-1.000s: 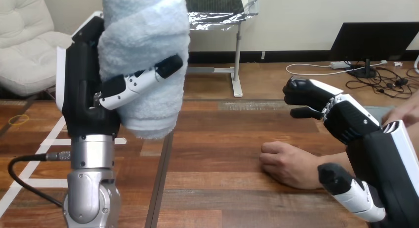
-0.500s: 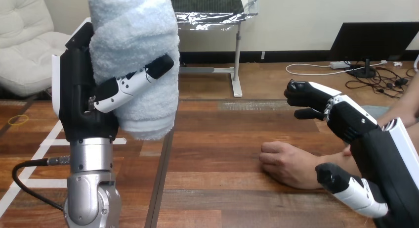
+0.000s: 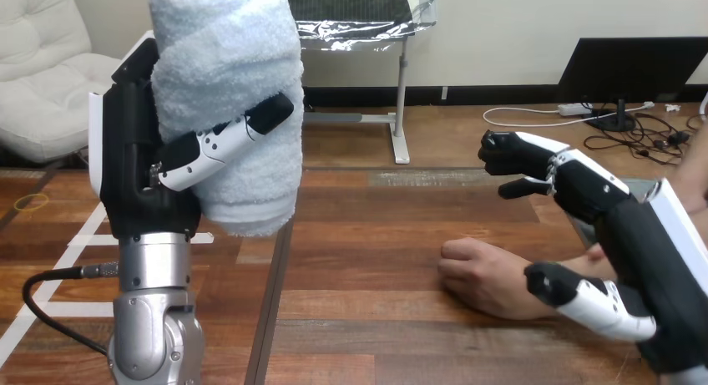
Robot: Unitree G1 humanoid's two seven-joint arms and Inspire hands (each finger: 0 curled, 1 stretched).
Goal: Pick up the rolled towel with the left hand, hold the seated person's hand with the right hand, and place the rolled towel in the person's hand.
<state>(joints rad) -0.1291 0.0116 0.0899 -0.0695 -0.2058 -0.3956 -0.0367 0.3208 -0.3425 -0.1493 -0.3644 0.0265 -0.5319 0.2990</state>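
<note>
Brown wooden plank table (image 3: 359, 318) marked with white tape lines (image 3: 88, 237). Beyond it: wooden floor (image 3: 451, 139), cream wall (image 3: 501, 26), white cushioned armchair (image 3: 42, 59) at left, black flat monitor (image 3: 634, 68) on the floor at right.

1. A wooden tabletop (image 3: 376, 318) of brown planks, with a dark seam running front to back, left of its middle.
2. White tape strips (image 3: 58, 266) cross on its left part.
3. A small yellow loop (image 3: 32, 203) lies near the left edge, beside the tape.
</note>
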